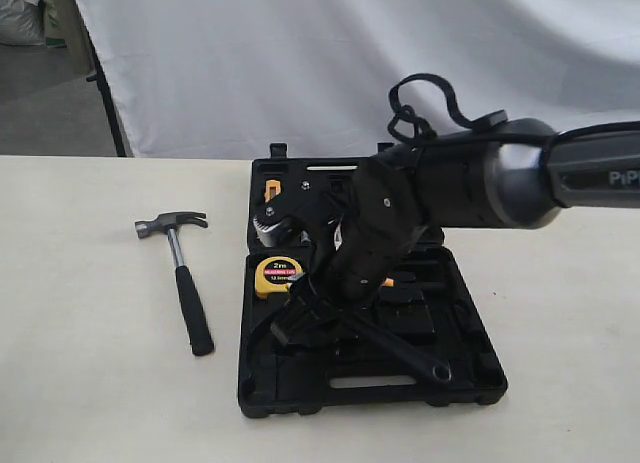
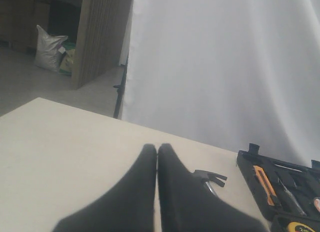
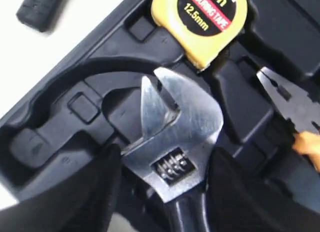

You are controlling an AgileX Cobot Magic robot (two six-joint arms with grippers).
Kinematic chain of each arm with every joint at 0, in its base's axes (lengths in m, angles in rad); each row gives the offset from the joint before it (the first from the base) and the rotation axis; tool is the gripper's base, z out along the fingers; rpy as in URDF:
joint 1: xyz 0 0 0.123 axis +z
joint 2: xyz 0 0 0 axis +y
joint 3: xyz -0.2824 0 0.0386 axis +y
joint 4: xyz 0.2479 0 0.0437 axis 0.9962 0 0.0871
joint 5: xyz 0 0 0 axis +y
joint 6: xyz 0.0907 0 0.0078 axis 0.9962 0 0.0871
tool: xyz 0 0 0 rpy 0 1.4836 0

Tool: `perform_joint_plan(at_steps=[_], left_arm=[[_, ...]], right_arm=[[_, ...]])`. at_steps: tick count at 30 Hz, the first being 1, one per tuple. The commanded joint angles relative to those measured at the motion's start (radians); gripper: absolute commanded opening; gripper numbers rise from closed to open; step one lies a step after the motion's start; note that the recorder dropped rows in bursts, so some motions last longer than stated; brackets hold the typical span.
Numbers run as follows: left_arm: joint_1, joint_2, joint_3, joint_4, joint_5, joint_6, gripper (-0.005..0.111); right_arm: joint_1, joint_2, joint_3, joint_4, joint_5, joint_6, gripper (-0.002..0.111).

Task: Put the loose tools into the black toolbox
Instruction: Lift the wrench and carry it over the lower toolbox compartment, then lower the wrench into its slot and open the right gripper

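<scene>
The black toolbox (image 1: pixel 470 385) lies open on the table, its moulded recesses (image 3: pixel 50 137) facing up. My right gripper (image 3: pixel 167 157) is half open at the head of a steel adjustable wrench (image 3: pixel 175 137), low over the front half of the box; the black handle (image 1: pixel 410 355) slants toward the front right. A yellow tape measure (image 1: pixel 277 275) sits in its recess beside the wrench head. A claw hammer (image 1: pixel 180 278) lies loose on the table left of the box. My left gripper (image 2: pixel 157 148) is shut and empty, away from the box.
Pliers (image 3: pixel 290 101) with orange grips and an orange utility knife (image 2: pixel 263 184) rest in the box. The right arm (image 1: pixel 480 178) spans the back half of the case. A white backdrop (image 1: pixel 350 53) hangs behind the table.
</scene>
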State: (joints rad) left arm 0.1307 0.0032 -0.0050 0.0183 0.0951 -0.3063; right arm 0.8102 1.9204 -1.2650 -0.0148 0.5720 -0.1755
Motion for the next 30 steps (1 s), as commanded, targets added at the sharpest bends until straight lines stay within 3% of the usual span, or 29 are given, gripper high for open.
perform_joint_plan(at_steps=[1, 11, 17, 30], left_arm=[[0.025, -0.003, -0.003, 0.004, -0.007, -0.005, 0.001], [0.025, -0.003, -0.003, 0.004, -0.007, -0.005, 0.001], [0.025, -0.003, -0.003, 0.004, -0.007, -0.005, 0.001], [0.025, -0.003, -0.003, 0.004, -0.007, -0.005, 0.001]], right_arm=[[0.0, 0.039, -0.002, -0.002, -0.078, -0.107, 0.0], [0.0, 0.062, -0.002, -0.168, -0.101, -0.321, 0.0], [-0.005, 0.062, -0.002, -0.216, -0.153, -0.321, 0.0], [-0.005, 0.064, -0.002, -0.28, -0.038, -0.378, 0.0]])
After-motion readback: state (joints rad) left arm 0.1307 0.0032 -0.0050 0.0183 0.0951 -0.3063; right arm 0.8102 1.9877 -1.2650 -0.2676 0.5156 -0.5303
